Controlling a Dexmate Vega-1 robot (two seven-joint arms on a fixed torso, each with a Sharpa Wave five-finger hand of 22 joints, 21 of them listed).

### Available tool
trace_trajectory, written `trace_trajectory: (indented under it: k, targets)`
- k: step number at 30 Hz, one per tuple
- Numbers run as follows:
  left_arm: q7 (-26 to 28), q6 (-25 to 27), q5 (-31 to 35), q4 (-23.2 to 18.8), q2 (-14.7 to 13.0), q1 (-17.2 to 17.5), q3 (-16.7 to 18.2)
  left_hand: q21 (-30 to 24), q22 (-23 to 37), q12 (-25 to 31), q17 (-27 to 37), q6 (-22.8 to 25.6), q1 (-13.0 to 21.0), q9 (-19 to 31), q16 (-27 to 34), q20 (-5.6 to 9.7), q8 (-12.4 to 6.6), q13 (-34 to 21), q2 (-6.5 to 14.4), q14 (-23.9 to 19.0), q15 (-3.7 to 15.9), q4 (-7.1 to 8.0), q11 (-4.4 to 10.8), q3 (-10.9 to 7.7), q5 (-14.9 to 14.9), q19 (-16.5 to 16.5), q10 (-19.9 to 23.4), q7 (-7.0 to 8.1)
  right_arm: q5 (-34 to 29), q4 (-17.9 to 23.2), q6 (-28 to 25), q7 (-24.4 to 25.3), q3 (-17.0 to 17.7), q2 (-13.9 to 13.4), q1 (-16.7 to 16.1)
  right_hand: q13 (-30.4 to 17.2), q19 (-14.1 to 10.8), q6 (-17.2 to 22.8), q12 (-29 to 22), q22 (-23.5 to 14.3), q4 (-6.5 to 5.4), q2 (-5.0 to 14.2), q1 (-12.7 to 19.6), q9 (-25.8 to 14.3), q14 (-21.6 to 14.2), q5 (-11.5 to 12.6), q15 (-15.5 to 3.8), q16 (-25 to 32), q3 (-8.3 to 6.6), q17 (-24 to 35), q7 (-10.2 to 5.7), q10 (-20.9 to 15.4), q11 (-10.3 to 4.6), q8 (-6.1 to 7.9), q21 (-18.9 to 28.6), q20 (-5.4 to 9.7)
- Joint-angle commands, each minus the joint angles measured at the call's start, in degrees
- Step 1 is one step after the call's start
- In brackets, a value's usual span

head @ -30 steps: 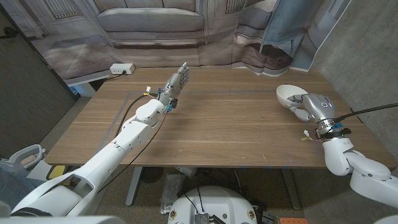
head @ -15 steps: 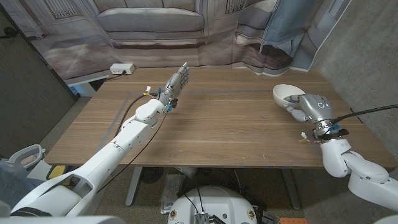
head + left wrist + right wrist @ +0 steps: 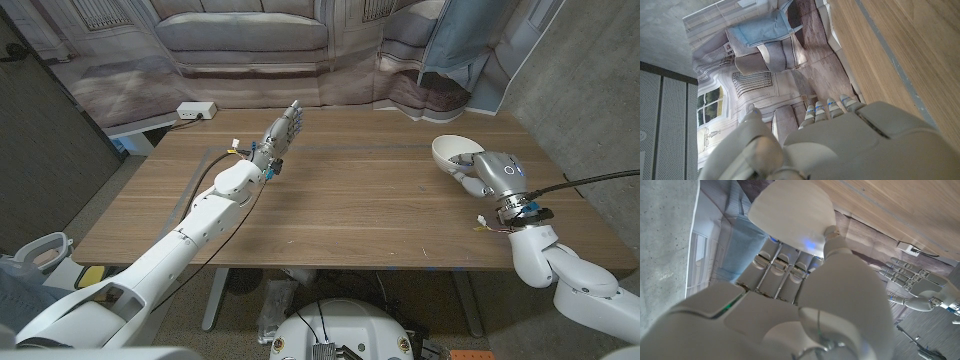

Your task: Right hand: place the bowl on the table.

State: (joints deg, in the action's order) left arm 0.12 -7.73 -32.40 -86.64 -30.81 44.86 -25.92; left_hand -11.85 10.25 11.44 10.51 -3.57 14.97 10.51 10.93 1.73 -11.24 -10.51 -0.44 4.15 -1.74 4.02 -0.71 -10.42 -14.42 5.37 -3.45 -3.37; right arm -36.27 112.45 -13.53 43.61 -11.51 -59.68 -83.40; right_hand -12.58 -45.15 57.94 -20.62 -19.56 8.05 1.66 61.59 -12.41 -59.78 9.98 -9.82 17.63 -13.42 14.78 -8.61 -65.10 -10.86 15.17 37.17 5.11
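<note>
Bowl (image 3: 452,150): off-white, plain, no pattern; in the right wrist view (image 3: 792,211) it reads cream-white.

Right hand (image 3: 478,176): light grey shell with a glossy silver-grey wrist.

Left hand (image 3: 284,129): pale grey fingers with small blue marks; blue fitting at the wrist.

Table (image 3: 350,200): mid-brown wood, lengthwise grain, with a faint grey line near the far edge.

Backdrop (image 3: 250,40): printed grey-beige sofa and panelling.

Power strip (image 3: 196,110): white.

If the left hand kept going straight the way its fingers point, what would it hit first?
Nothing on the table, it seems: the left hand points past the table's far edge toward the printed sofa backdrop, so the backdrop would likely come first. Depth is unclear.
</note>
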Motion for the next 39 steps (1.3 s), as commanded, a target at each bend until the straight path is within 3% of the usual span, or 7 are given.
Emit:
trace_trajectory:
  k: [1,25,39]
  targets:
    - [-0.2,-0.3,-0.4,0.2,-0.3,0.5,0.4,0.1,0.3,-0.1,0.1,-0.1,0.2,0.2,-0.2,1.53,0.04,-0.2,0.5,0.2,-0.02,0.11,-0.29,0.14,0.1,0.6,-0.2,-0.22,-2.2,1.7,0.3,-1.1,-1.0,0.4,0.7,-0.2,0.2,2.3,-0.5,-0.2,0.03,5.46,6.4,-0.3,-0.7,0.2,-3.95,0.3,0.1,0.3,-1.5,-0.8,0.01,0.25,0.5,6.65]
    - [-0.9,-0.8,-0.8,0.3,-1.1,0.7,0.9,0.1,0.3,0.0,0.1,0.0,0.3,0.2,-0.1,1.53,0.01,-0.2,0.6,0.2,0.04,0.12,-0.3,0.34,0.2,0.6,-0.3,-0.21,-6.2,3.4,1.9,-2.5,-4.2,1.9,3.7,0.0,0.4,2.4,-0.3,-0.5,-0.05,5.51,6.5,-0.4,-1.0,0.2,-3.94,0.3,0.5,0.4,-1.56,-1.0,-0.03,0.05,1.5,6.62]
    - [-1.0,-1.0,-1.0,0.3,-1.3,1.0,1.1,0.1,0.3,0.0,0.1,0.0,0.4,0.2,-0.2,1.56,0.01,-0.2,0.7,0.4,0.09,0.11,-0.26,0.47,0.2,0.6,-0.3,-0.29,-8.0,2.7,3.8,-4.0,-7.1,2.6,7.2,0.0,0.6,2.6,-0.1,-0.7,-0.1,5.5,6.5,-0.4,-1.3,0.2,-3.93,0.3,0.75,0.4,-1.67,-1.1,-0.02,-0.05,2.2,6.62]
